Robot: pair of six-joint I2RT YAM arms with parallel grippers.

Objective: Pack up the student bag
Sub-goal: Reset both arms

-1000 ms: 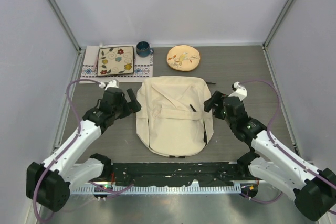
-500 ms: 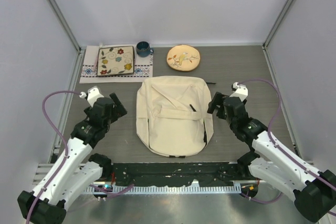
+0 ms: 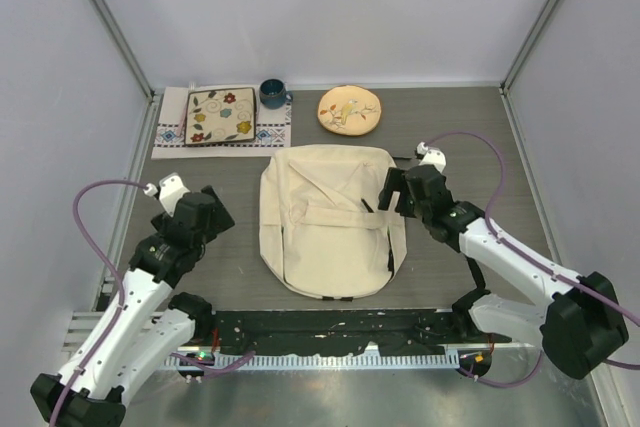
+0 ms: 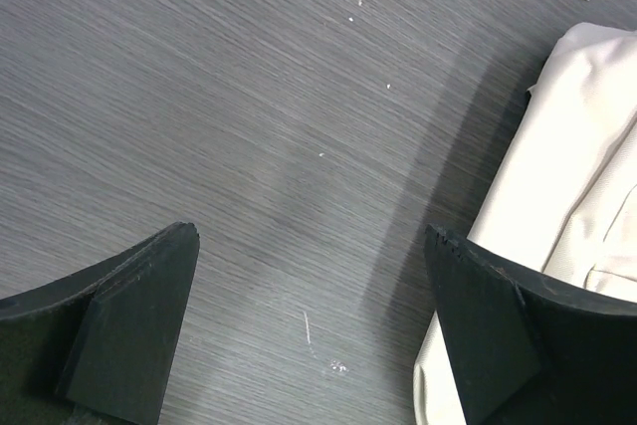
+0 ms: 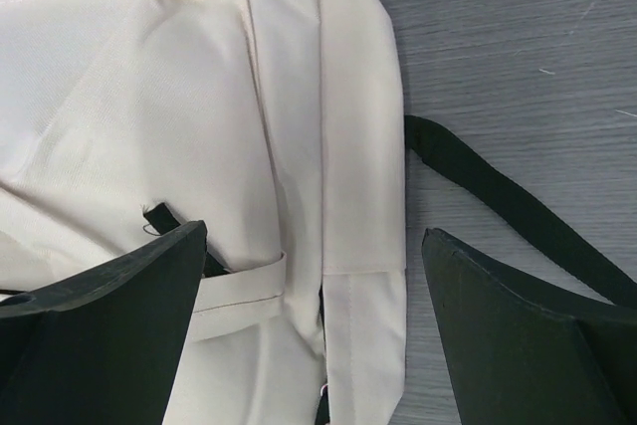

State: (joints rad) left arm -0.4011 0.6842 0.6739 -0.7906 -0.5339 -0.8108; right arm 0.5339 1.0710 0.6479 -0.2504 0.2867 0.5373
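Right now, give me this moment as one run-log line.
bag: flat on table | left gripper: open, empty, above table beside bag | right gripper: open, empty, above bag's right edge near black strap

Cream fabric student bag (image 3: 330,219), flat at table centre, black strap (image 5: 508,208) trailing right

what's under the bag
The bag lies flat on the table. A black strap runs out from its right edge onto the table. Whatever else lies beneath is covered by the fabric.
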